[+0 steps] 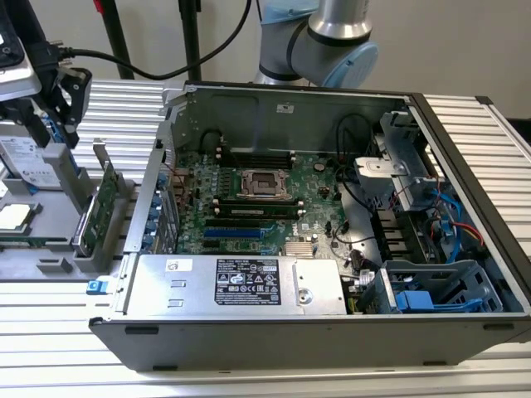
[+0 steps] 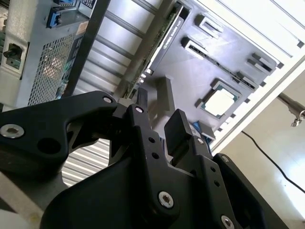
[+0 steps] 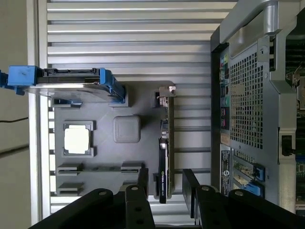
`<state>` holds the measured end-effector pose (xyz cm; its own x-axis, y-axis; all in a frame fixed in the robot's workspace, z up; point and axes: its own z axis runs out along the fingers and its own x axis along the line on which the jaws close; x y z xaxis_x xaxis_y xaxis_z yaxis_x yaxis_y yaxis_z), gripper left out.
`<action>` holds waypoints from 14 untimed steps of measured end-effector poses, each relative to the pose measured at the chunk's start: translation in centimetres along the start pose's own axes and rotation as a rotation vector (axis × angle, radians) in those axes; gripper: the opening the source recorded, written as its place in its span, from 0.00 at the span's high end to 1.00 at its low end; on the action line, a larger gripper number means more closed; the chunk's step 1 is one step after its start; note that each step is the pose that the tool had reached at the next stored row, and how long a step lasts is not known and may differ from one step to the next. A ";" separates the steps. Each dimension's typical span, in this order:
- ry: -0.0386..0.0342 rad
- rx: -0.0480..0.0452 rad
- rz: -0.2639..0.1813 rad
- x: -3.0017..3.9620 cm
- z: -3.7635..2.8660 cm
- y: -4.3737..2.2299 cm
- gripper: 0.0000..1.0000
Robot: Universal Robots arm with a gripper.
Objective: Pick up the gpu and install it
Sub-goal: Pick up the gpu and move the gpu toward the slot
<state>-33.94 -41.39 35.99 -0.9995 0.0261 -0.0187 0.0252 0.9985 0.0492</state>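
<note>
**Gpu and gripper at the holder.** The gpu (image 1: 101, 203) stands on edge in a slot of the grey holder (image 1: 41, 267), at the left of the exterior view. It is just beside the open computer case (image 1: 465, 274) on the ribbed bench (image 1: 50, 332). Its lower edge is sunk out of sight in the slot, and only its green face shows. In the first wrist view the card is seen edge-on. The gripper (image 3: 167, 188) hangs over it with fingers (image 3: 190, 191) apart, holding nothing. Whether they touch the card cannot be made out, and the gripper's body is cut off by the frame.

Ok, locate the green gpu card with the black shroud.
The gpu stands on edge in the grey holder, at the exterior view's left beside the open computer case.
</note>
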 end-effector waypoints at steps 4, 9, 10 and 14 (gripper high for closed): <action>0.0005 0.0000 0.000 0.01 0.18 -0.02 0.00; 0.0005 0.0000 0.000 0.01 0.41 -0.10 0.00; 0.0006 0.0001 0.000 0.01 0.45 -0.12 0.00; 0.0006 0.0000 0.000 0.01 0.65 -0.23 0.00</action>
<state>-33.94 -41.59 35.32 -0.9995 0.0261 -0.0181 0.0252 0.9985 0.0492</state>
